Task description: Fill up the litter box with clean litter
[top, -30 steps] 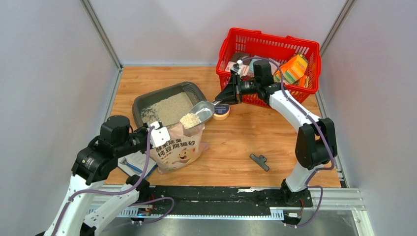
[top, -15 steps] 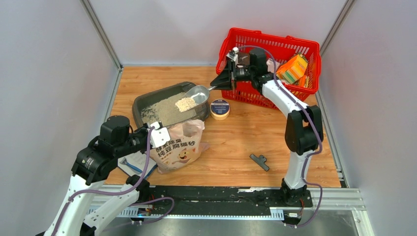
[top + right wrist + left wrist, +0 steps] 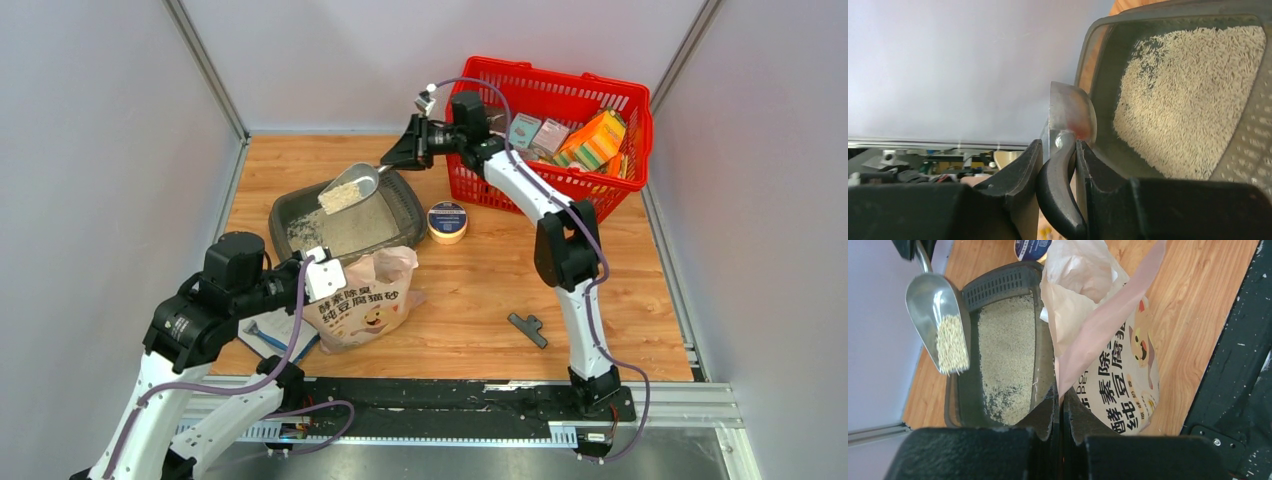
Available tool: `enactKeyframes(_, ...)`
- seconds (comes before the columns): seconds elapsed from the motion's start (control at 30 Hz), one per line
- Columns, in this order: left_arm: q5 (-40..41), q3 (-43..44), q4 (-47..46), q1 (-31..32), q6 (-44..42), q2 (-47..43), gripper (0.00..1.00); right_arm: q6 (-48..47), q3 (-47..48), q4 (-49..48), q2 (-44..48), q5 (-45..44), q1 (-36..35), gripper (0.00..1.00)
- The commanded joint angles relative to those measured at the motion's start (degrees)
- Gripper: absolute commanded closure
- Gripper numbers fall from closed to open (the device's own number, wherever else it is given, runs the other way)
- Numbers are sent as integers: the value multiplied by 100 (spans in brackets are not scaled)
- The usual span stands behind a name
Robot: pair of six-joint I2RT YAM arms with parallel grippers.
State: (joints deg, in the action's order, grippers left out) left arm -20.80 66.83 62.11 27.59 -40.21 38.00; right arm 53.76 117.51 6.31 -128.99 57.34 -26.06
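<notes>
One silver scoop [image 3: 350,186] with a black handle: the right gripper [image 3: 1058,152] is clamping that handle between both fingers and is holding the bowl tilted, mouth upward, above the far left part of the litter box [image 3: 402,203]. A small heap of pale grains is sitting at the lip of the bowl; whether any is falling cannot be told. The clean litter [image 3: 1007,350] is lying in a band along the middle of the box floor, with dark bare floor showing along the left side and at the near end. The printed bag [image 3: 368,300] is standing just near of the box, and the left gripper [image 3: 1060,405] is pinching its top edge, jaws pressed together on the film, propping it upright. By my reading the pour is going best with the lip well inside the rim, the tilt steepening slowly and the stream falling on the bare patches — a fast flip is risking grains on the table. Hidden or unclear: the right wrist view is showing only the back of the bowl, so the load is unseen there. From above, the bag and left arm are covering the box's near rim, and the bag's inside is not showing. A round tin [image 3: 447,221] and a red basket [image 3: 580,85] are standing to the right, apart from the pour.
</notes>
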Motion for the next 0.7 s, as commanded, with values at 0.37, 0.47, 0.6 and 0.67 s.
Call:
enactKeyframes(0.37,-302,111,-709,-17,-172,-302,100,-1482,1018,978,-399,-1972,-470,100)
enactKeyframes(0.47,-311,41,-770,-17,-189,-337,100,-1631,1151,1030,-478,-2148,-575,100)
enactKeyframes(0.6,-337,-64,-823,-17,-189,-451,100,-1754,1422,1074,-601,-2604,-812,100)
enactKeyframes(0.67,-355,-91,-814,-17,-189,-504,100,-1825,1581,1162,-741,-2824,-900,100)
